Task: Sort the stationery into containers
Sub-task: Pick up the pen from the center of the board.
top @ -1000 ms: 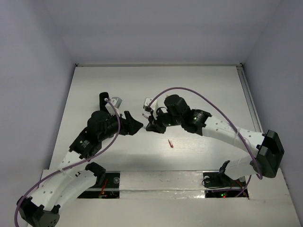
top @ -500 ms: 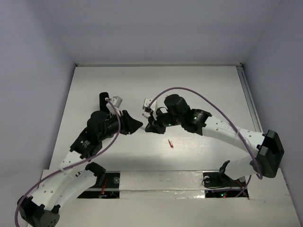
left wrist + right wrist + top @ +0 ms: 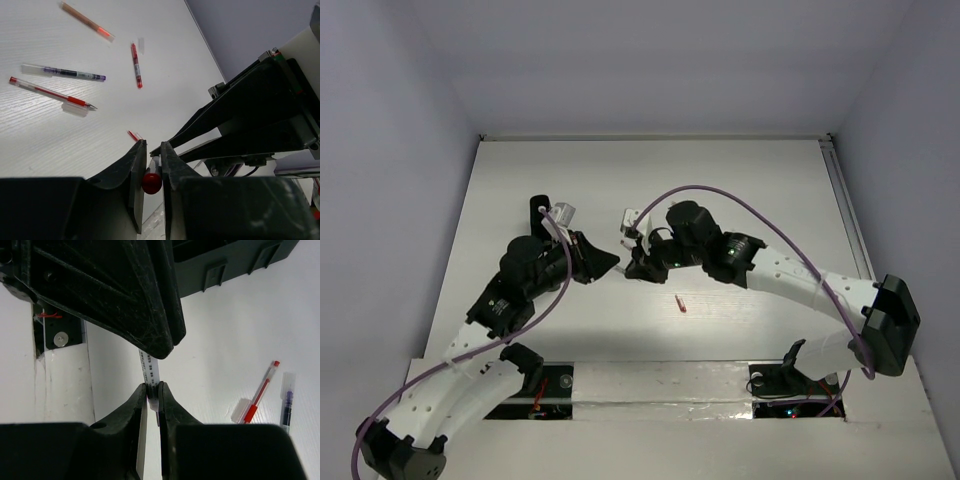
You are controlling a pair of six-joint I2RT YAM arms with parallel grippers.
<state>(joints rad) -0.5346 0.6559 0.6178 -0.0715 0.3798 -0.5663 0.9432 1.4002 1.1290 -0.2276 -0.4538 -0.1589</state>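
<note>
No legible text; print on white pen (image 3: 149,370) unreadable.

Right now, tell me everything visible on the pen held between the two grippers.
The pen is slim, with a pale, plastic-looking barrel carrying small dark print and a rounded red end. It bridges the gap between the two grippers, and both grip it. The left gripper pinches it near the red end, and the right gripper clamps the printed barrel further along. Its writing tip is hidden.
</note>
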